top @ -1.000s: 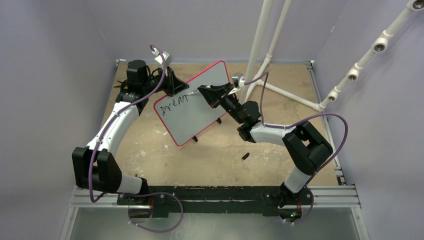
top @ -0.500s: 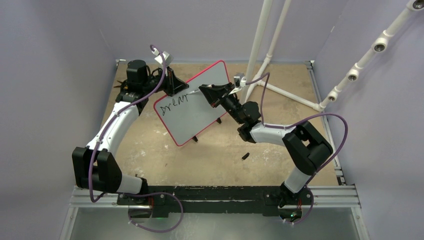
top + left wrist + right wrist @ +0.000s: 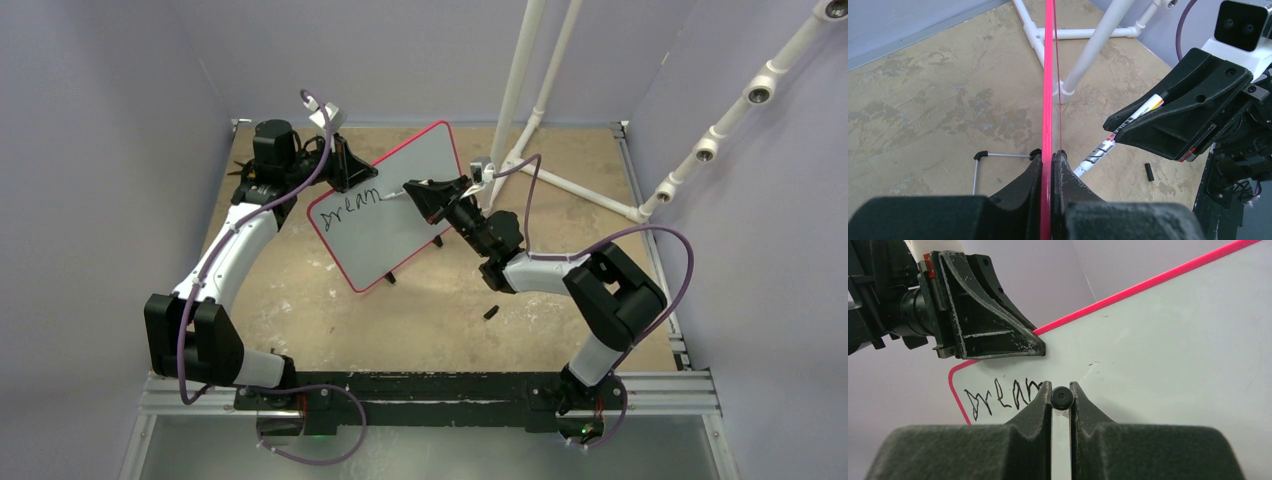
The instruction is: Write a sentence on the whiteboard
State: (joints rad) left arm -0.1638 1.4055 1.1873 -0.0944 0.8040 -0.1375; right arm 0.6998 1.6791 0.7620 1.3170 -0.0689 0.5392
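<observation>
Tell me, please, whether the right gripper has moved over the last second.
Yes. Seen from above, the right gripper and its marker have shifted slightly downward along the whiteboard.

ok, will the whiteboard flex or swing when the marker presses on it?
Probably flexes a bit: the whiteboard looks thin edge-on. Likely light, since the left gripper holds it by one edge. It may pivot there under pressure from the marker.
</observation>
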